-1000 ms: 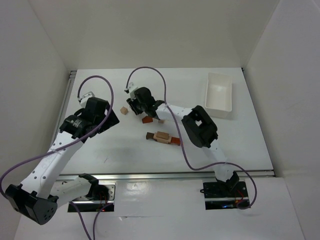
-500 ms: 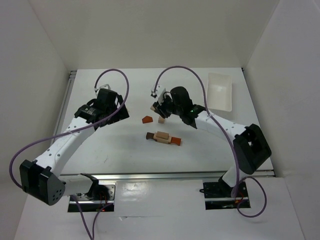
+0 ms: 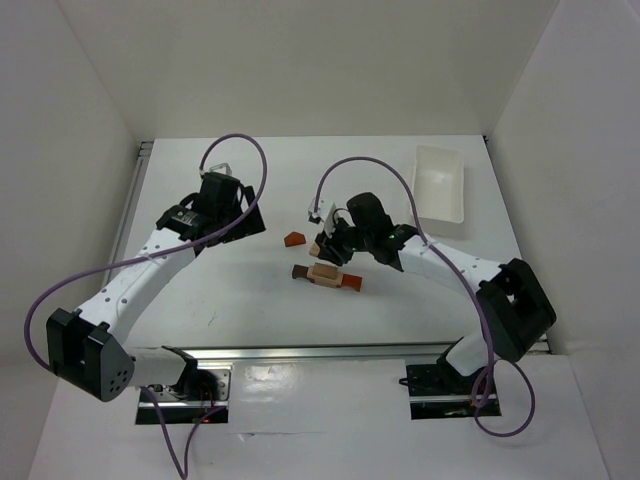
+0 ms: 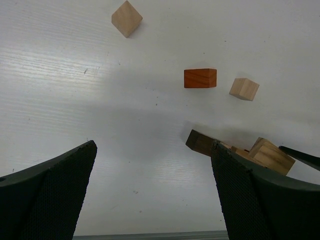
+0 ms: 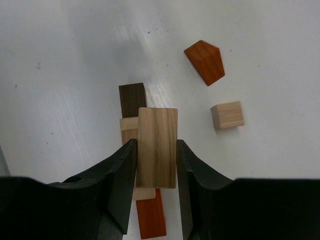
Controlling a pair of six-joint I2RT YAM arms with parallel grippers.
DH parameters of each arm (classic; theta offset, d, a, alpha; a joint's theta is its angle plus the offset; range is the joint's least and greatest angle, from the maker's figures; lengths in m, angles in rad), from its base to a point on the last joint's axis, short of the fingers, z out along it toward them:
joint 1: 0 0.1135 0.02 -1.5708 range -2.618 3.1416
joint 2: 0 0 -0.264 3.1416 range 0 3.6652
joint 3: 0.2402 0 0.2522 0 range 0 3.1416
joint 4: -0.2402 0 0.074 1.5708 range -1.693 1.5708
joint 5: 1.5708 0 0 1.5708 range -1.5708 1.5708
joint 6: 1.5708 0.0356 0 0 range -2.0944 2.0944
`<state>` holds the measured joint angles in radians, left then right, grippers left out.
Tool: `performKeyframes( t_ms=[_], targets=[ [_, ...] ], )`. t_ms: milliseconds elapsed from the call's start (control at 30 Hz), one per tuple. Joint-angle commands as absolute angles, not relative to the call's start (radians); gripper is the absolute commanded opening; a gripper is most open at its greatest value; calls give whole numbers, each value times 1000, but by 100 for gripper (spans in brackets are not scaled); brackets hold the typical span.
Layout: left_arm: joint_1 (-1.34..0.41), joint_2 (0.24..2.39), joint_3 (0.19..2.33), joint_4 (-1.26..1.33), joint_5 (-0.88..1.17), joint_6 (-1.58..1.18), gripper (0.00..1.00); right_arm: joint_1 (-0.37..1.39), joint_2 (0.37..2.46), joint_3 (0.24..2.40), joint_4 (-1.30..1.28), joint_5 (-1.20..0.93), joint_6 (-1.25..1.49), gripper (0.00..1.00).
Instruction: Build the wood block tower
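Tower point(image 3: 325, 274), partial: dark bar point(image 5: 132, 97), orange bar point(image 5: 150, 220) under right claw point(image 5: 155, 146), pinching tan block point(image 5: 157, 125). Unplaced beyond it: orange wedge point(image 5: 206, 61), tan cube point(image 5: 227, 115). Left claw point(image 4: 153, 150) spread, empty.

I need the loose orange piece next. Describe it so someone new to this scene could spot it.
Find the stack of bars mid-table, below the right hand and its tan block. Just beyond it, toward the back wall, lies the reddish-orange wedge. It alone is loose and orange, with a slanted face; its neighbour is a pale cube.
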<state>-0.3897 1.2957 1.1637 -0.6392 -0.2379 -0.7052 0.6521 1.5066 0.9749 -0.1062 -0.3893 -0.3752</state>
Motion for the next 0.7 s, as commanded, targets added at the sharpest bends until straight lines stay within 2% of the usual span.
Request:
performKeyframes(
  t_ms=[0,667],
  targets=[
    [-394,1298,1203,-629,-247,-680,100,658,1436,928,-126,-443,-376,10],
    [-394,1298,1203,-638,-265,-670,100,658,1482,887,-69,-486,-456,11]
  ],
)
